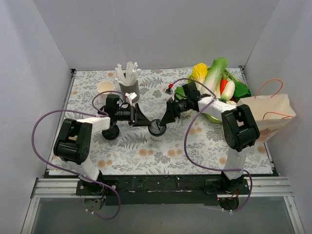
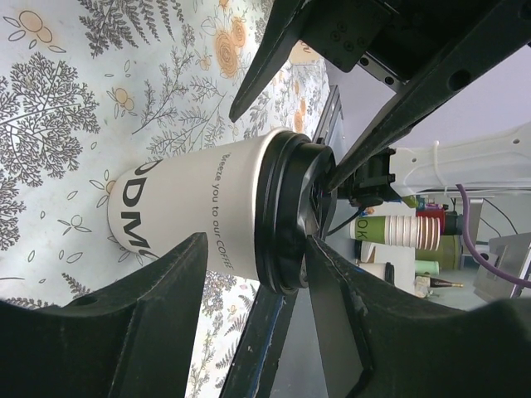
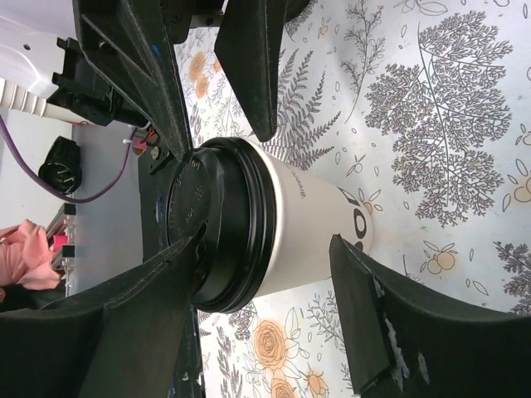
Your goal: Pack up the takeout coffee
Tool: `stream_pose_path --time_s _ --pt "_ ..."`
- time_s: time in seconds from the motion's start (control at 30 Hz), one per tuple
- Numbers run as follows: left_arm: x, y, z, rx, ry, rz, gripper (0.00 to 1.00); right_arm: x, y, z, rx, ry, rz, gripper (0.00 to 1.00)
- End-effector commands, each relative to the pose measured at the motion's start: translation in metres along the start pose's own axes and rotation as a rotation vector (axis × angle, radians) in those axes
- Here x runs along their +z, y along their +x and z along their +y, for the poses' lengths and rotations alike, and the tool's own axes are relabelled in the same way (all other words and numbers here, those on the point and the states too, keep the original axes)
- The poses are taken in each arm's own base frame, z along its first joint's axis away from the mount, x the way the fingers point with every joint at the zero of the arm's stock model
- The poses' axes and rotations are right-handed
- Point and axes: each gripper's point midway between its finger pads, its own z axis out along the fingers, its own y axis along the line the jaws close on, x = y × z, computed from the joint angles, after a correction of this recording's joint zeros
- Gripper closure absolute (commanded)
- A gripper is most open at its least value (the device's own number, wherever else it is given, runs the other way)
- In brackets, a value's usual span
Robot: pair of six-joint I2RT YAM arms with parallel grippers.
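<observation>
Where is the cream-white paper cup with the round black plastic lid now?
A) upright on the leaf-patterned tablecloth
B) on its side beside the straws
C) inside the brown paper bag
A: the lidded cream-white paper cup stands upright on the leaf-patterned tablecloth, well apart from the brown paper bag.
</observation>
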Motion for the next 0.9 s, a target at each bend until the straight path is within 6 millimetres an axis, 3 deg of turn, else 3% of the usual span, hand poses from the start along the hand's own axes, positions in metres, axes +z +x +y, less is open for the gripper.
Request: stream_pose_path --time_s 0.0,0.53,0.87 --pt "0.0 -0.015 -0.005 0.045 0.006 -0.023 0.51 0.001 -0.011 -0.004 0.002 0.0 -0.024 0.26" --pt "-0.001 -0.009 -0.006 0.052 0.011 -0.009 0.51 0.006 -0.031 -0.014 0.023 0.009 -0.046 0.26" --pt "0.0 0.0 0.0 -0.015 0.02 -0.004 0.59 0.008 -0.024 -0.02 0.057 0.024 -0.04 0.29"
